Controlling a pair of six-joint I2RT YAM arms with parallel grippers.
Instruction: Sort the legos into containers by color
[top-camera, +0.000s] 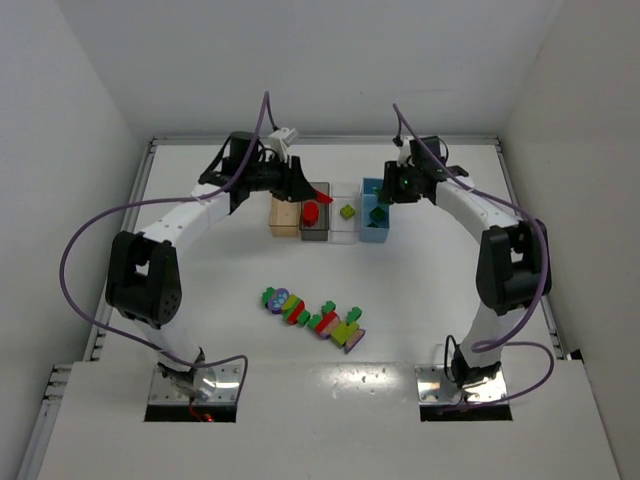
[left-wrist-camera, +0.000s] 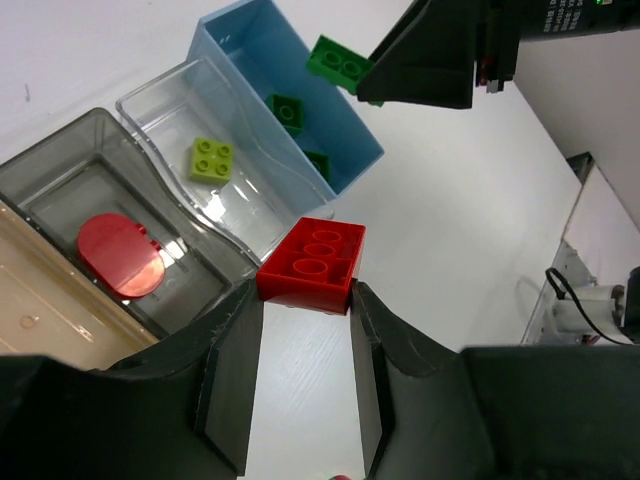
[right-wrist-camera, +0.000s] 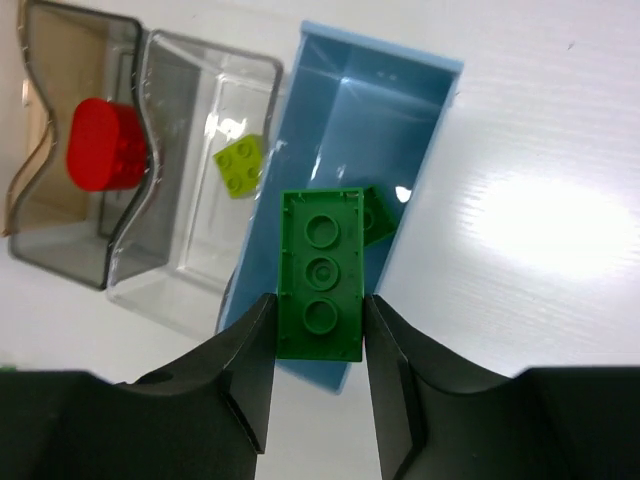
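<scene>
red lego (left-wrist-camera: 312, 262) clamped in left pincer (left-wrist-camera: 303, 300) by grey bin (left-wrist-camera: 50, 165) & green lego (right-wrist-camera: 320, 270) clamped in right pincer (right-wrist-camera: 320, 310), lengthwise over blue bin (right-wrist-camera: 400, 120).

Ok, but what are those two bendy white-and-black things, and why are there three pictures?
They are two robot arms, the left arm and the right arm, bolted to a white table. One picture looks down from above. The other two come from small cameras on the wrists, so you see the fingers up close. At the back stand four little bins: tan bin, dark grey bin, clear bin and light blue bin. A row of joined Lego bricks lies in the middle. The left gripper pinches a red brick above the bins. The right gripper pinches a dark green brick above the light blue bin.
</scene>
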